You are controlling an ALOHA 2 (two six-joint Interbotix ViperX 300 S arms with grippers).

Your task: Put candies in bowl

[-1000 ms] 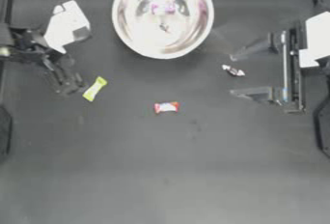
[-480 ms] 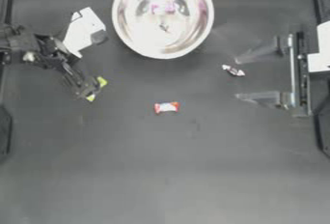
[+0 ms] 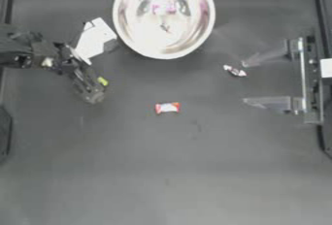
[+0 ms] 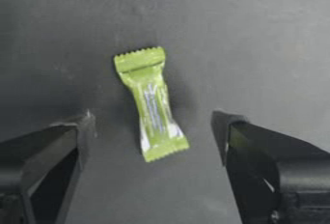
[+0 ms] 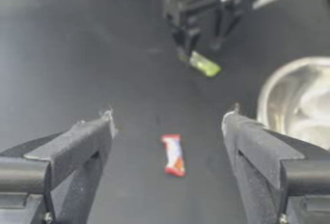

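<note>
Just yellow-green candy [image 4: 152, 110] (crimped ends, flat on table) btwn spread left end effector [image 4: 151, 162] jaws, untouched.

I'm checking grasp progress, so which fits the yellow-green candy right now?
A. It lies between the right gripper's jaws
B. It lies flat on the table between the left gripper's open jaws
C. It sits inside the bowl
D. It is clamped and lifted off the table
B: in the left wrist view the yellow-green candy lies flat on the table, with the left gripper open, one jaw on either side and neither touching it.
</note>
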